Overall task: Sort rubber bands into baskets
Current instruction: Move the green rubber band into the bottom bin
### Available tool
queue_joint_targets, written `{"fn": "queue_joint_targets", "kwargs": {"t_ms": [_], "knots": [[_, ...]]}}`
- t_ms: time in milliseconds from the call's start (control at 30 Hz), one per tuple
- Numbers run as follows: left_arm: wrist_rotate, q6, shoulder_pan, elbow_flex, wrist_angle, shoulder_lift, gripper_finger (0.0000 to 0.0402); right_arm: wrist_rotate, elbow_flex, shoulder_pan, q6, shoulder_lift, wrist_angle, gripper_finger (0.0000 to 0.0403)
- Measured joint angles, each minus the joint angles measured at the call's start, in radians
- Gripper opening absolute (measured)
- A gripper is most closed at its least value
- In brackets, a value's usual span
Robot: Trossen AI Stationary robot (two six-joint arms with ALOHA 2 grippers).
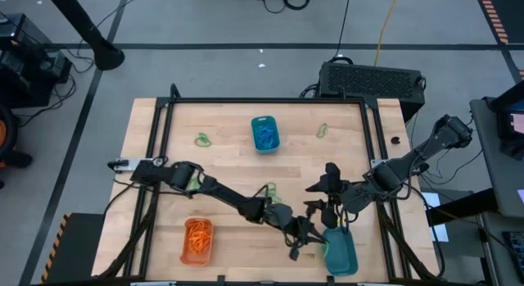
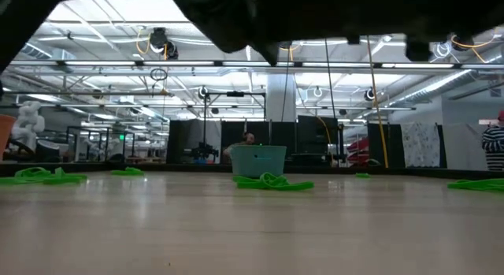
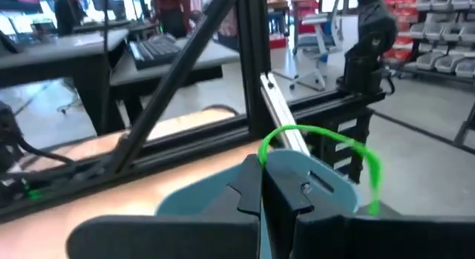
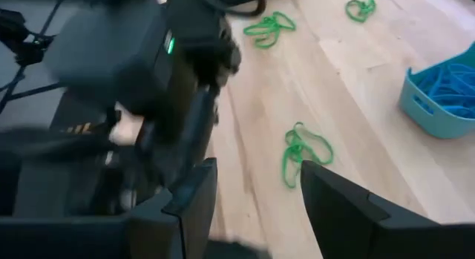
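I judge the sort well along: orange bands fill the orange basket [image 1: 197,240] and blue ones fill the far teal basket [image 1: 264,133], while green rubber bands [image 1: 202,139] lie loose on the tabletop [image 1: 229,163], some beside that far basket, others nearer its middle. My left gripper [image 3: 261,186] is pinching a green band [image 3: 319,136] just above the near teal basket [image 1: 341,253]; beside it, my right gripper [image 4: 256,188] hangs spread and empty

I see a green rubber band [image 3: 319,140] pinched in my left gripper [image 3: 261,186], looped just above the teal basket [image 3: 334,188].
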Motion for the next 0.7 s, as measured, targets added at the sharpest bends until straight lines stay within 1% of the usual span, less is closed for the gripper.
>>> {"fn": "queue_joint_targets", "kwargs": {"t_ms": [200, 333, 567, 700], "knots": [[0.005, 0.001, -0.002, 0.175, -0.109, 0.098, 0.0001, -0.001, 0.000, -0.019, 0.006, 0.000, -0.007, 0.0187], [0.001, 0.001, -0.003, 0.258, -0.174, 0.139, 0.0001, -0.002, 0.000, -0.023, 0.011, 0.000, -0.008, 0.0187], [-0.005, 0.002, -0.002, 0.293, -0.198, 0.150, 0.0002, -0.006, 0.000, -0.023, 0.034, 0.000, -0.009, 0.0187], [-0.014, 0.002, -0.002, 0.293, -0.192, 0.150, 0.0019, -0.006, 0.000, -0.023, 0.034, 0.000, -0.009, 0.0187]]}}
